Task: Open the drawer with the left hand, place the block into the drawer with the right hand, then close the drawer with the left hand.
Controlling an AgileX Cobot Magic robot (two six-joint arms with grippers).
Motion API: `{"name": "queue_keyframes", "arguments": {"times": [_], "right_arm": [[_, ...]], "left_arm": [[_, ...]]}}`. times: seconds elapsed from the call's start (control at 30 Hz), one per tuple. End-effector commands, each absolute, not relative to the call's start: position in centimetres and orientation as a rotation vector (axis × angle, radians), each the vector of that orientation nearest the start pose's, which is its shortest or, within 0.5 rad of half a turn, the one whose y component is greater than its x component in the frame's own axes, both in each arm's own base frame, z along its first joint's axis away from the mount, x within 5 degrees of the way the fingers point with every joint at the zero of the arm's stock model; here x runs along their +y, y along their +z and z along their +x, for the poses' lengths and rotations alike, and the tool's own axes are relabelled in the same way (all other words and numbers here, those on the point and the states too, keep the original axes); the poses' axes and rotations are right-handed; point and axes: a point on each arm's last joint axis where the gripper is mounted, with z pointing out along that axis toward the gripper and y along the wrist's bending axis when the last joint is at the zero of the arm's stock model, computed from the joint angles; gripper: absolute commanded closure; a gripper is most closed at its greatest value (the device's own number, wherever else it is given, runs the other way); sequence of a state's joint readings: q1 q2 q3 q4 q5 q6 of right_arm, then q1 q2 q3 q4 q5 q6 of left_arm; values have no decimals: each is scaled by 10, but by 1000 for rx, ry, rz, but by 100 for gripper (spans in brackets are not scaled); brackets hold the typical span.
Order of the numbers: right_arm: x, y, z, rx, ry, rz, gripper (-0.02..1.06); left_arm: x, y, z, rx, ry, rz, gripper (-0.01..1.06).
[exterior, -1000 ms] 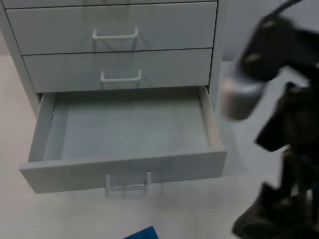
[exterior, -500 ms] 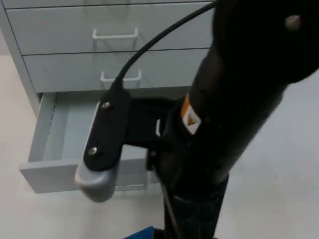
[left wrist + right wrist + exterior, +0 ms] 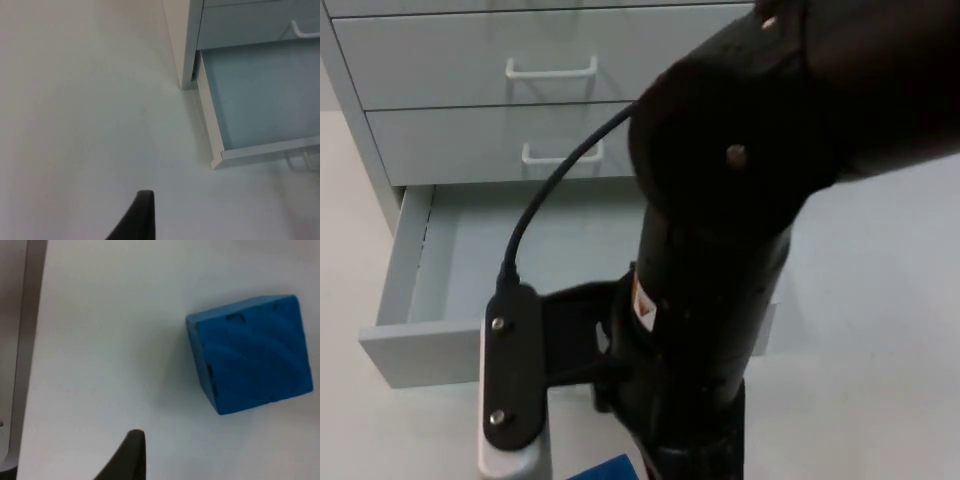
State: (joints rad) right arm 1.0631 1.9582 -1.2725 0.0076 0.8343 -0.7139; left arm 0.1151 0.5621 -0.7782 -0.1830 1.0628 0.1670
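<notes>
The bottom drawer (image 3: 440, 270) stands open, its visible part bare. The blue block (image 3: 252, 352) lies on the counter (image 3: 100, 340) before it, lower centre in the top view. Jaws' state: cannot tell.

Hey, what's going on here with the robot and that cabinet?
The bottom drawer of the grey cabinet stands pulled open with nothing seen inside it. The right arm reaches across in front of it toward a blue block that lies on the white table, not yet picked up; the right gripper hovers above the table beside the block. The left gripper waits off to the side of the cabinet, above the bare table.
</notes>
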Motion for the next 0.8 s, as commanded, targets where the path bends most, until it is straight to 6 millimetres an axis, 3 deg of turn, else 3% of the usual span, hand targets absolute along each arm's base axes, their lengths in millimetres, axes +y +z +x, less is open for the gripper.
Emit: {"name": "queue_keyframes", "arguments": {"times": [0.0, 0.4, 0.77], "right_arm": [[333, 154, 181, 1878, 50, -2348, -1], [341, 133, 184, 1837, 56, -2395, -1], [346, 102, 183, 1842, 101, -2436, -1]], "left_arm": [[-6, 340, 81, 2302, -92, 36, 0], [-5, 341, 82, 2285, -89, 33, 0], [-5, 341, 82, 2284, -88, 33, 0]]}}
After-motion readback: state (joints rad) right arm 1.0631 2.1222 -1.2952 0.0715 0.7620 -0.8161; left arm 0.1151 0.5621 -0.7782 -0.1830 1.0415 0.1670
